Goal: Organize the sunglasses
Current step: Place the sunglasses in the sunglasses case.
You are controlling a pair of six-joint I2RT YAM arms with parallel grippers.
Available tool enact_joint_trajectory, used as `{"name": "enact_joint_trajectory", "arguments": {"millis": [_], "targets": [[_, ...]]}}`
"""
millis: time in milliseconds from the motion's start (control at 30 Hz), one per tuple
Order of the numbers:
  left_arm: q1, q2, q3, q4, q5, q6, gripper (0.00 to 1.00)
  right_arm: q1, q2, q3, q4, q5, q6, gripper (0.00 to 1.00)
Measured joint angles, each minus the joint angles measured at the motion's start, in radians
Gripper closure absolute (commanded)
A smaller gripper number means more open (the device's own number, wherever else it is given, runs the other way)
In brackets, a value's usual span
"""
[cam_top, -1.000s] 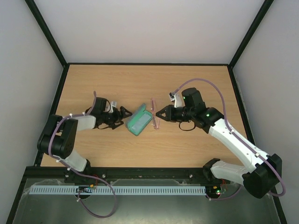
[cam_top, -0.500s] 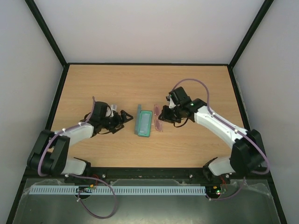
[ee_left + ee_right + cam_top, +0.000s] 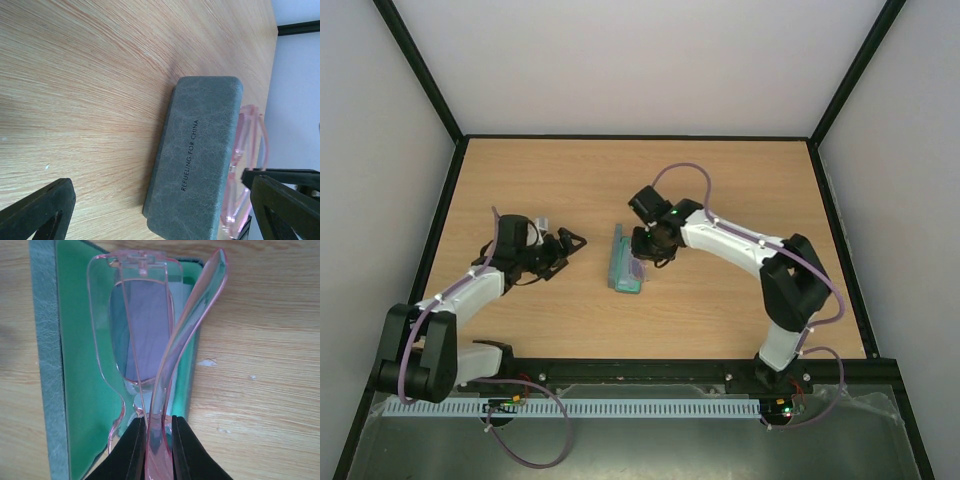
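The job looks about half done: the right claw (image 3: 158, 437) pinches the sunglasses (image 3: 145, 335) by one thin arm over the green inside of the open case (image 3: 75, 365), mid-surface (image 3: 720, 180), not yet let go, and the left claw (image 3: 570, 248) sits nearby, spread wide and holding nothing.

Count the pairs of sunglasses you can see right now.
1. The sunglasses are pinched by one temple in the right gripper, over the green lining of the open case. No second pair shows.
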Motion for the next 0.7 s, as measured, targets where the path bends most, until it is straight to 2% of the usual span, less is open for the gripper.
{"name": "enact_joint_trajectory", "arguments": {"millis": [200,400,633,700], "targets": [[0.030,-0.001,0.000,-0.014,0.040,0.029,0.01,0.065,0.123,0.078,-0.020,0.076,0.068,0.99],[0.041,-0.013,0.000,-0.024,0.069,0.055,0.01,0.080,0.241,0.140,-0.023,0.116,0.107,0.99],[0.046,-0.014,0.000,-0.028,0.093,0.069,0.01,0.093,0.279,0.169,-0.042,0.161,0.144,0.99],[0.047,-0.014,0.000,-0.029,0.097,0.073,0.01,0.097,0.283,0.180,-0.051,0.166,0.151,0.94]]}}
